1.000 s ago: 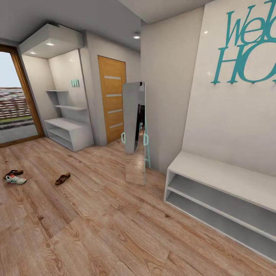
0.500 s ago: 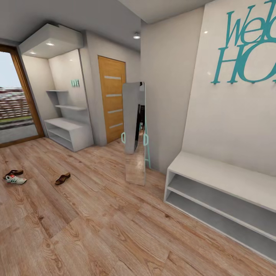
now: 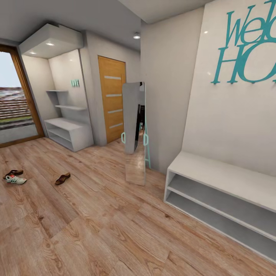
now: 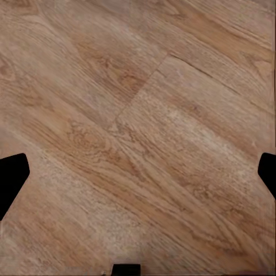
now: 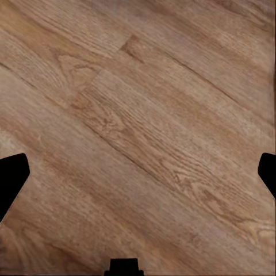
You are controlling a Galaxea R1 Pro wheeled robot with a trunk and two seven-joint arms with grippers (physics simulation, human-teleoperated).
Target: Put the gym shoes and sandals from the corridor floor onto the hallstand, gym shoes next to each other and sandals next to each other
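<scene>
The teal lettering [image 3: 249, 46] and white bench [image 3: 226, 191] run off the frame edge. A sandal [image 3: 13, 173] lies half hidden behind the sneaker [image 3: 15, 179]; both are too small for detail.

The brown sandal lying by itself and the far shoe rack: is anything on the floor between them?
No. In the head view, only bare floor lies between the sandal and the shoe rack.

A home entrance corridor: wood-plank floor [image 3: 115, 230], shoe bench [image 3: 226, 191] under teal welcome lettering [image 3: 245, 46], standing mirror [image 3: 135, 130], wooden door [image 3: 112, 97]
</scene>
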